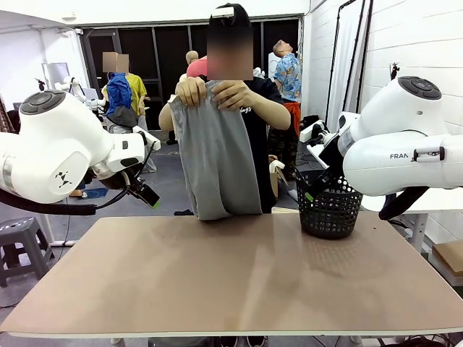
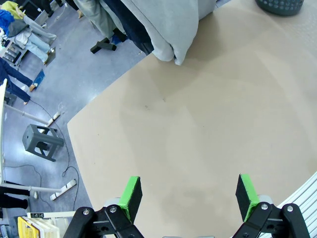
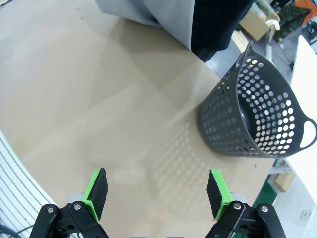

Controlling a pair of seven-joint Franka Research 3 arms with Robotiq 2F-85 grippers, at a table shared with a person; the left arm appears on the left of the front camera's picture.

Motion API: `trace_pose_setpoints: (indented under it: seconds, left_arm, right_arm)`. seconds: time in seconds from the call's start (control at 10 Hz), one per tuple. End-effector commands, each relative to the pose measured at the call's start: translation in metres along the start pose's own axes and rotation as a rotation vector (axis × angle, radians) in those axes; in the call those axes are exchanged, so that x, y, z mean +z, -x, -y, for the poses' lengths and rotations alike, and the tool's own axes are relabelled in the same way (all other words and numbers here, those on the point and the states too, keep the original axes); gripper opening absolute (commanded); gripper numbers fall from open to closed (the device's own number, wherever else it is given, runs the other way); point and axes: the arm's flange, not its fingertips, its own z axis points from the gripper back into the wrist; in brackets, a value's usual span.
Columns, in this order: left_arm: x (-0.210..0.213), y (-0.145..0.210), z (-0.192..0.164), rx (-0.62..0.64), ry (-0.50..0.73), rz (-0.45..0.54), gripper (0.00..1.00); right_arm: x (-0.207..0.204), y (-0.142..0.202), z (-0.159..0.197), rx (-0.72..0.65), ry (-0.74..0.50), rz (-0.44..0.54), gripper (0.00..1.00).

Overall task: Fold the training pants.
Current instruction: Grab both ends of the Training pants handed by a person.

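**Front view.** A person at the far side holds the training pants [image 1: 217, 166] up by the waistband, one hand [image 1: 192, 92] beside the other hand [image 1: 230, 94]. The cloth hangs straight and its lower hem reaches the far edge of the worktop [image 1: 231, 282]. We judge that this hold lets the cloth's own weight pull it smooth before it is laid down. The hanging shape looks narrow. We cannot tell whether one leg already lies over the other. A black perforated basket [image 1: 329, 206] stands on the far right of the worktop, beside the pants and off the middle. The left tool [image 1: 148, 196] hangs raised over the left part of the worktop. Both arms sit out to the sides, which we read as leaving the middle free for the garment.

**Left wrist view.** The left tool [image 2: 188, 178] has its jaws wide apart, with nothing between the green pads [image 2: 131, 196]. It looks down on bare worktop. The grey hem of the pants [image 2: 163, 25] hangs at the far edge, well apart from the tool.

**Right wrist view.** The right tool [image 3: 157, 173] is likewise spread wide and empty above the worktop. The basket [image 3: 247, 114] is near, ahead and to one side. A corner of the pants [image 3: 148, 15] shows at the top, well apart.

**Judgement.** No fold has yet been made on the worktop, and the pants must first lie flat within reach of both tools.
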Motion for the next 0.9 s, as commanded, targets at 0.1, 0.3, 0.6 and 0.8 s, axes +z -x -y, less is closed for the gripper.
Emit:
trace_pose_setpoints:
  seconds: [0.1,0.3,0.6,0.8]
  left_arm:
    - [0.0001,-0.0002,-0.0017,-0.007,-0.006,0.003,1.00]
    - [0.0001,-0.0002,-0.0017,-0.007,-0.006,0.003,1.00]
    - [0.0001,-0.0002,-0.0017,-0.007,-0.006,0.003,1.00]
    - [0.0001,-0.0002,-0.0017,-0.007,-0.006,0.003,1.00]
  right_arm:
    - [0.0001,-0.0001,-0.0002,0.001,0.000,0.000,1.00]
    - [0.0001,-0.0001,-0.0002,0.001,0.000,0.000,1.00]
    - [0.0001,-0.0001,-0.0002,0.001,0.000,0.000,1.00]
    - [0.0001,-0.0001,-0.0002,0.001,0.000,0.000,1.00]
